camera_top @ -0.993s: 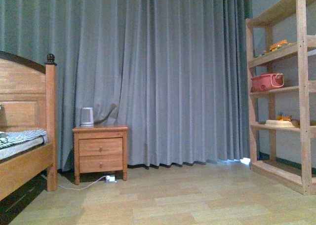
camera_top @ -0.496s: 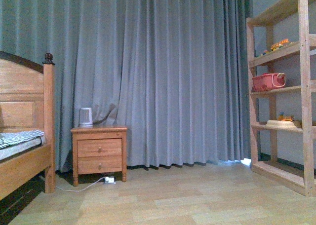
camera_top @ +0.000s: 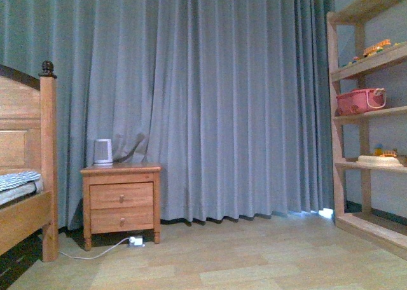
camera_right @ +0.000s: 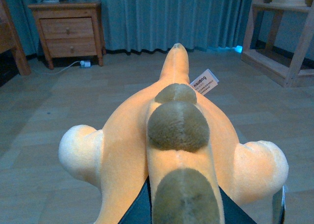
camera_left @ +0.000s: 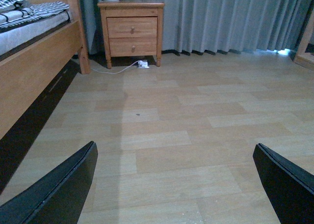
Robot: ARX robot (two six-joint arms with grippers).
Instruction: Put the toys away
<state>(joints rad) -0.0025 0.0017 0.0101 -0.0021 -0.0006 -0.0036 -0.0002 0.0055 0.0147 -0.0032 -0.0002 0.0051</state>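
In the right wrist view an orange-yellow plush animal with olive-brown patches and pale rounded limbs fills the lower middle, held above the wooden floor. My right gripper is shut on it, its dark fingers mostly hidden under the plush. A white label hangs from the toy. In the left wrist view my left gripper stands open over bare floorboards, nothing between its black fingers. Neither arm nor the toy shows in the front view.
A wooden shelf unit stands at the right, holding a pink basket and a cream tray. A nightstand with a white appliance sits before the grey curtain. A bed is at left. A cable lies on the floor.
In the front view the whole room has slid: bed and nightstand moved left, the shelf unit moved right and looks nearer.
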